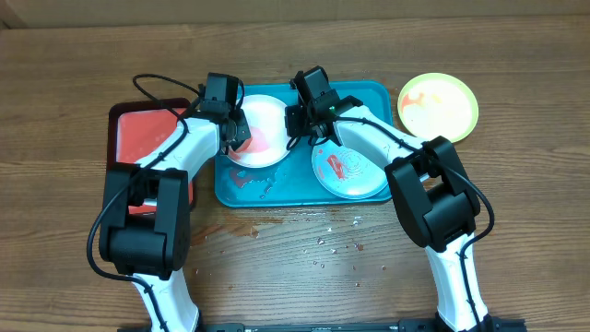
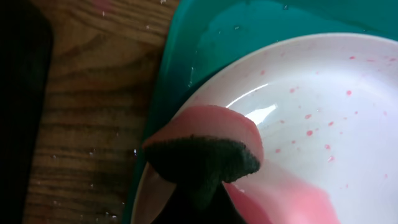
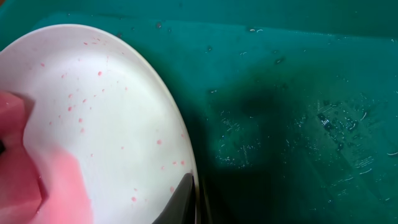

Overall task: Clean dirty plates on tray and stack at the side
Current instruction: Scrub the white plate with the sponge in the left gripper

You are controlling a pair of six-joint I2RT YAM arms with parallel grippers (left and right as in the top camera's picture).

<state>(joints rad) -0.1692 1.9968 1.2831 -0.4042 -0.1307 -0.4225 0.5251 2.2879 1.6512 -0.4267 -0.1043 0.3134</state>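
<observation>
Where the left tool [image 1: 230,124] meets it, the white plate [image 2: 323,106] lies on the teal-blue tray [image 1: 373,92], wet and speckled pink. That tool pinches a pink sponge [image 2: 211,124] pressed on the plate's left rim. The right tool [image 1: 301,120] pinches the opposite rim. Right of it lies the red-smeared pale teal plate [image 1: 355,175]. Farther right, the yellow-green plate [image 1: 438,104] sits on the bench [image 1: 295,267].

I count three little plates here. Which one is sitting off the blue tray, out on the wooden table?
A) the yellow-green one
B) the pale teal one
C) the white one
A: the yellow-green plate lies on the wood past the right end of the teal tray, while the white plate and the pale teal plate both lie inside it.
</observation>
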